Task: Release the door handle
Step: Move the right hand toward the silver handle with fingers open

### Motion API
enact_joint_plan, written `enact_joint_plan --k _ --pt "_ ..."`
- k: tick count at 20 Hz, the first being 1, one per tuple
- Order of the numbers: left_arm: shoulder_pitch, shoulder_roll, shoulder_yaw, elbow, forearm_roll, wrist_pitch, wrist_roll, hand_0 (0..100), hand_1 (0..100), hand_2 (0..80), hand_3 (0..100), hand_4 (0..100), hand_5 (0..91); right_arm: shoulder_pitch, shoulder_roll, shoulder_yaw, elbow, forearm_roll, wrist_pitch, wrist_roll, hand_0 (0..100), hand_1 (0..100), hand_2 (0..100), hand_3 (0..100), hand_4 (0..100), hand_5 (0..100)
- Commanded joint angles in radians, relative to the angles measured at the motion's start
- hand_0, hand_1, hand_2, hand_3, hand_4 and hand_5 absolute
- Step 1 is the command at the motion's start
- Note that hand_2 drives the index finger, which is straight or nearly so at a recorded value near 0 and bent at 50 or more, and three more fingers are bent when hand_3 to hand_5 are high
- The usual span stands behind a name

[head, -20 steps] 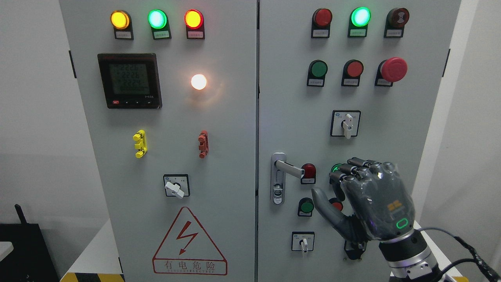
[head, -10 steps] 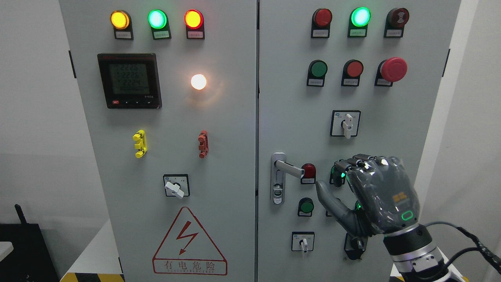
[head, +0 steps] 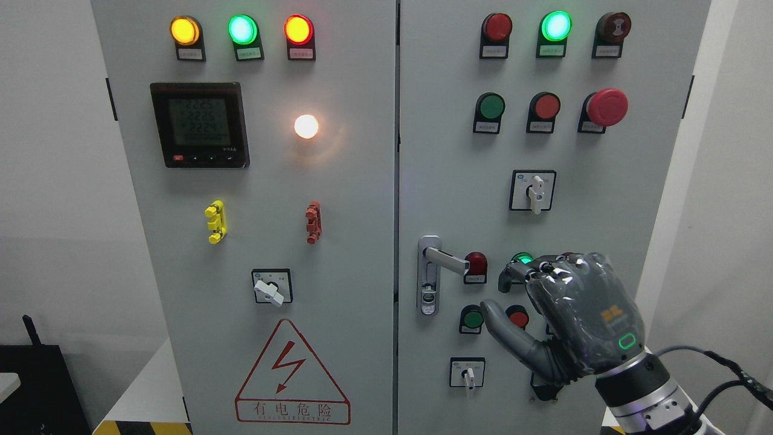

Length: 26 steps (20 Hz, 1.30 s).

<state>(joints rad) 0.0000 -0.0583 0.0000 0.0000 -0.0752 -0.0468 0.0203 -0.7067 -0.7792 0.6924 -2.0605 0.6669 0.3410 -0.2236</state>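
The shiny silver metal door handle [head: 445,260] sits on the right door of the big grey metal cabinet [head: 338,241], low down near the middle gap. Its lever sticks out to the right, with its tip just beside a small round red light [head: 476,264].

The robot's dark grey right hand [head: 567,317] is to the right of the handle and not touching it. The fingers [head: 513,275] are bent in a loose curl and hold nothing. The thumb [head: 498,320] points left, near a round green button [head: 473,318] and a round red button [head: 517,316].

The handle looks let go already. To finish well, the hand should pull straight back from the door and keep clear of all the buttons, so nothing gets pushed by mistake. The left hand cannot be seen.
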Motion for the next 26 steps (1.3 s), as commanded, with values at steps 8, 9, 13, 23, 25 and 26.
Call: enact_joint_plan --k 8,9,13,23,25,26 --pt "-0.003 0.000 0.002 0.009 0.000 -0.001 0.000 12 39 0.0 0 0 0.0 -0.135 -0.163 0.127 -0.027 -0.142 -0.034 -0.042 49 0 34 100 100 100" --pt "-0.003 0.000 0.002 0.009 0.000 -0.002 0.000 12 39 0.0 0 0 0.0 -0.137 -0.172 0.127 -0.027 -0.153 -0.048 -0.042 49 0 34 100 100 100" --pt "-0.003 0.000 0.002 0.009 0.000 -0.001 0.000 12 39 0.0 0 0 0.0 -0.163 -0.186 0.133 -0.027 -0.260 -0.054 -0.040 49 0 35 100 100 100" --pt "-0.003 0.000 0.002 0.009 0.000 -0.001 0.000 12 39 0.0 0 0 0.0 -0.269 -0.172 0.254 -0.027 -0.351 0.070 -0.034 49 0 35 100 100 100" --pt "-0.003 0.000 0.002 0.009 0.000 -0.001 0.000 12 39 0.0 0 0 0.0 -0.293 -0.158 0.277 -0.027 -0.357 0.087 -0.029 48 0 35 100 100 100" --pt "-0.002 0.000 0.002 0.009 0.000 -0.001 0.000 12 39 0.0 0 0 0.0 -0.298 -0.153 0.280 -0.027 -0.359 0.087 -0.029 48 0 35 100 100 100"
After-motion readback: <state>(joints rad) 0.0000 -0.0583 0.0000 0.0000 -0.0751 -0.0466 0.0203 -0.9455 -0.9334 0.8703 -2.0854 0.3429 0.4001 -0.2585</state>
